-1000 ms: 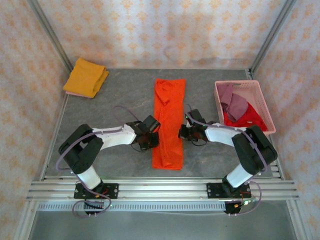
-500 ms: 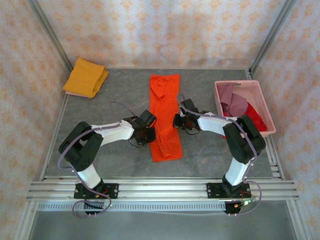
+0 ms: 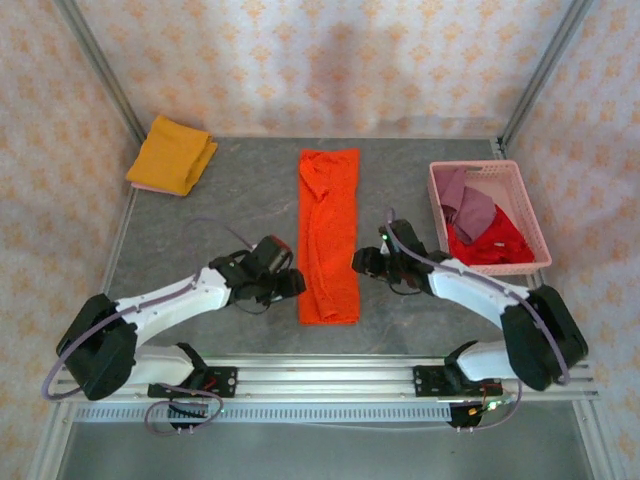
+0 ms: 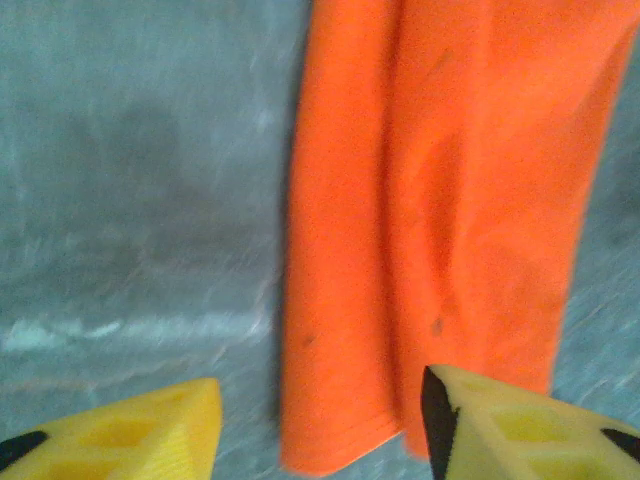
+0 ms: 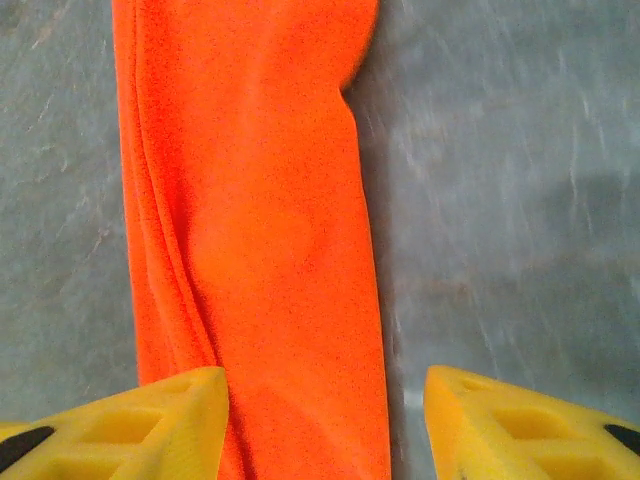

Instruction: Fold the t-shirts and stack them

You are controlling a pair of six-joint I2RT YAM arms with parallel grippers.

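While one grey table (image 3: 200, 230) bore everything, one orange t-shirt (image 3: 330, 235) lay centred, a long strip running twelve to six. One pink basket (image 3: 475, 165) at three o'clock held a red t-shirt (image 3: 495, 245) and a mauve t-shirt (image 3: 470, 208). One folded yellow t-shirt (image 3: 172, 152) sat at ten. Left gripper (image 3: 292, 285) and right gripper (image 3: 358, 263) flanked the strip, both spread wide.

One table (image 3: 230, 200) carries five shirts: one orange t-shirt (image 3: 328, 235), one mustard yellow t-shirt (image 3: 172, 153), one pink t-shirt, one red t-shirt (image 3: 495, 243) and one mauve t-shirt (image 3: 470, 208). There is one pink basket (image 3: 436, 203). There are two tools: the left tool (image 3: 290, 284) and the right tool (image 3: 362, 263).
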